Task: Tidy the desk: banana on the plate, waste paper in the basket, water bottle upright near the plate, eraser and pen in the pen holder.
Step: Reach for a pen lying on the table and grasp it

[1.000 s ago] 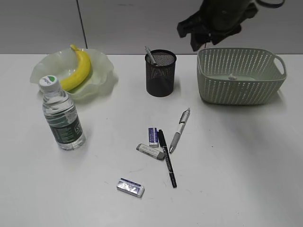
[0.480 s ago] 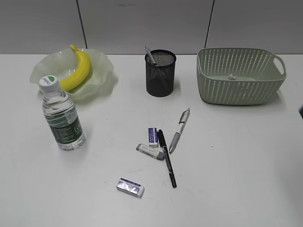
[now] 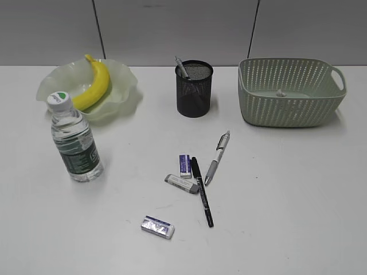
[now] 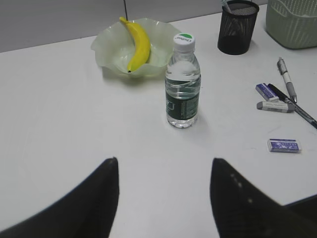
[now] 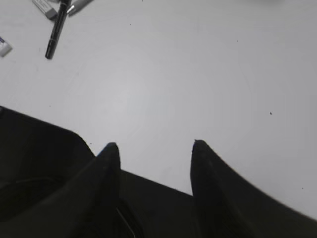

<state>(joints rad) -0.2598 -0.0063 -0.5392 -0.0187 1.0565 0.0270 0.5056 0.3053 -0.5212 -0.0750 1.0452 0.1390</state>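
The dark arm seen above the basket a second ago is gone from the exterior view; nothing on the worktop has shifted. The banana is lying in the plate at the back left. The bottle is standing upright, cap on, in front of the plate and near it. A small wad of paper is seen inside the basket at the back right. The holder is standing between plate and basket, with one pen leaning in it. Near the middle, a silver pen and a black pen are lying flat, the silver one's near end close to the black one's middle. Three erasers are left on the worktop: one just beside the black pen's top, a grey one touching that pen, and one apart, nearer the front edge.

The left pincer is held apart and empty above the bare worktop, with the bottle ahead of it. The right pincer is likewise apart and empty, over bare worktop, the black pen being well off at the upper left of its view.
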